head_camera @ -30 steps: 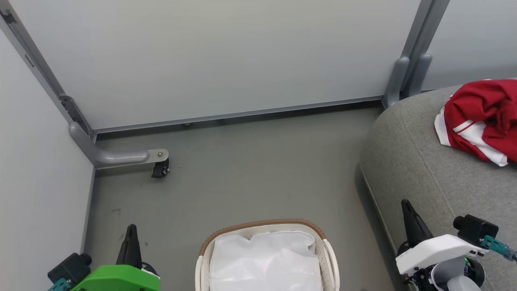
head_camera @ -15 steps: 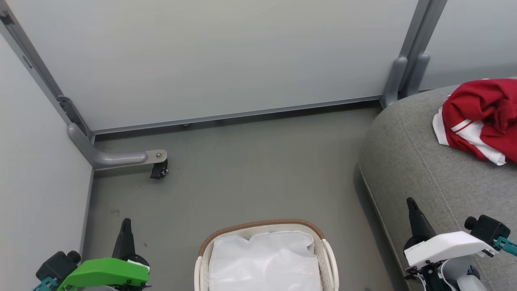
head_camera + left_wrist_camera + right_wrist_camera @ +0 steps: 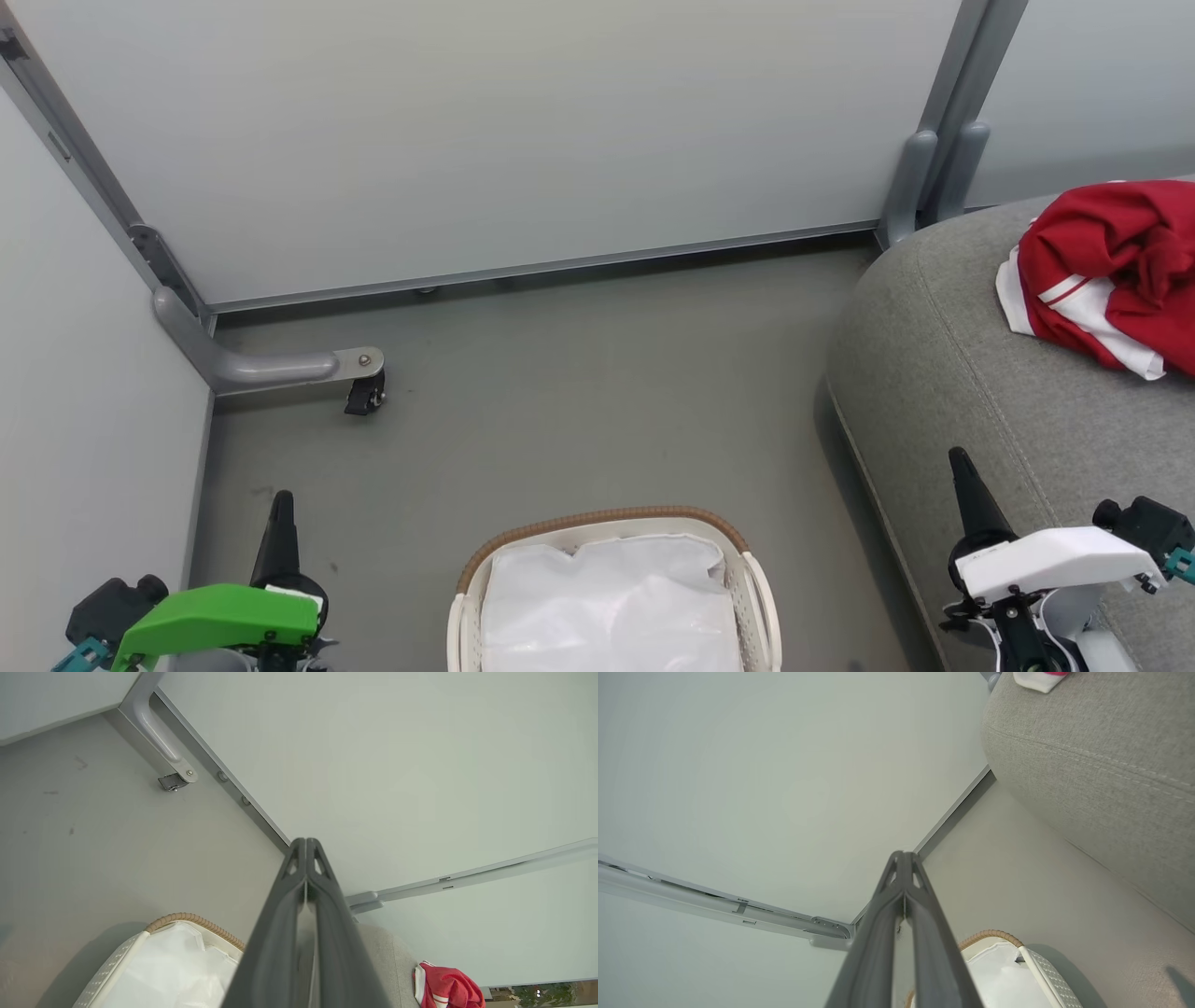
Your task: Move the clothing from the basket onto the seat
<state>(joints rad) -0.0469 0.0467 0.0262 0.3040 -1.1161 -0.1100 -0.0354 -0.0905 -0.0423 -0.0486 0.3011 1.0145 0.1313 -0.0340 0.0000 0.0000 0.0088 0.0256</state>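
The red clothing [image 3: 1111, 271] with white trim lies bunched on the grey-green seat [image 3: 952, 373] at the right edge; the left wrist view catches the clothing [image 3: 448, 991] too. The white basket [image 3: 761, 597] with a tan rim stands on the floor at bottom centre, holding only its white liner [image 3: 611, 602]. My left gripper [image 3: 280, 509] is shut with nothing in it, left of the basket. Over the seat's front edge, right of the basket, my right gripper [image 3: 962, 467] is shut and holds nothing. Both wrist views show the fingers pressed together [image 3: 306, 847] [image 3: 903, 858].
Pale partition panels wall in the grey floor [image 3: 579, 401] at the back and left. A grey metal foot with a black caster [image 3: 364, 392] juts out at the left corner. Another grey post [image 3: 924, 177] stands behind the seat.
Both grippers have drawn outward and slightly up. The camera has shifted slightly, sliding the scene a little left. The clothing stays on the seat.
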